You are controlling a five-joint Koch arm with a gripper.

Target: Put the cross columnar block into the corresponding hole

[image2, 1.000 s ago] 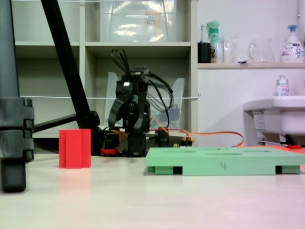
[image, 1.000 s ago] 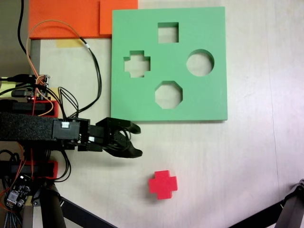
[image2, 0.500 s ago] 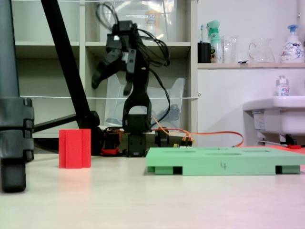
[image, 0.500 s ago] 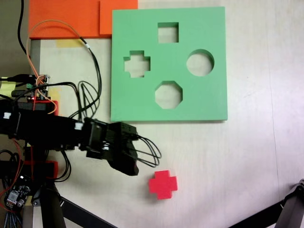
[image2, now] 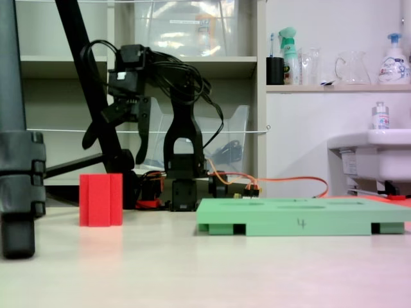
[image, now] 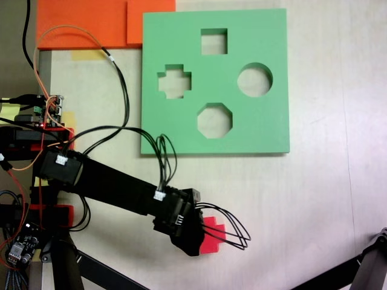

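Observation:
The red cross columnar block [image: 214, 236] stands on the table below the green foam board [image: 266, 121], and my gripper partly covers it from above. The plus-shaped corresponding hole [image: 174, 82] lies at the board's left side, empty. From the side, the block [image2: 101, 199] stands upright left of the board [image2: 302, 218]. My gripper [image2: 115, 153] hangs open above the block, its two fingers [image2: 142, 138] spread wider than the block and clear of its top. In the top-down fixed view the gripper [image: 195, 238] sits over the block's left part.
The board also has square [image: 214, 41], round [image: 254, 80] and octagonal [image: 214, 120] cutouts. Orange foam sheets [image: 91, 24] lie at the top left. Cables and a controller board [image: 48, 109] sit by the arm's base. Tripod legs [image2: 19, 186] stand near the block.
The arm has swung out from near the board's lower left corner to over the red block. The gripper rose high, then came down toward the block, jaws spread.

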